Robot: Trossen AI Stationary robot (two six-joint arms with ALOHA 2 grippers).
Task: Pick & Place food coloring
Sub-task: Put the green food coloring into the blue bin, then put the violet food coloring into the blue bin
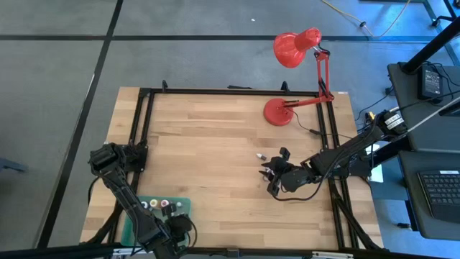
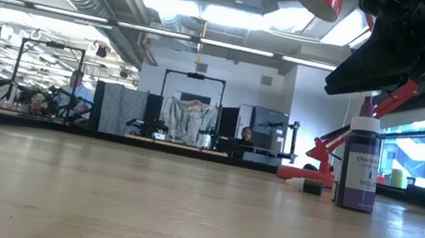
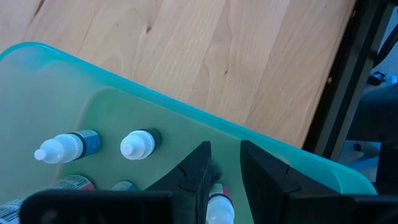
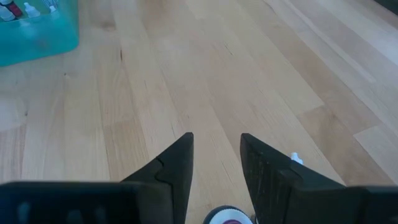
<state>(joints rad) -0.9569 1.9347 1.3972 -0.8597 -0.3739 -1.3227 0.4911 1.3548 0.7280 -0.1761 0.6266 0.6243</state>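
Note:
A green translucent tray [image 1: 180, 203] stands at the table's near left and holds several food coloring bottles standing upright, among them a blue one [image 3: 65, 146] and a dark one [image 3: 140, 143]. My left gripper [image 3: 224, 152] reaches down into the tray, slightly open, with a red white-tipped bottle [image 3: 219, 208] between its fingers. My right gripper [image 4: 216, 140] hovers open at the table's middle right, over a violet bottle [image 2: 360, 170] that stands upright on its base. A small whitish bottle [image 1: 260, 156] lies on the wood just beyond it. My left gripper comes from above, slanting steeply down into the tray, with the red bottle's white-tipped end [image 3: 217, 210] between its two fingers. The fingers [image 3: 196, 177] hide the bottle's sides, so I cannot tell whether they touch it. The bottle sits low in the tray.
A red desk lamp [image 1: 295, 79] stands at the table's far right with its base on the wood. A black rail frame [image 1: 147, 144] runs around the tabletop. Bare wood lies between the tray and my right gripper.

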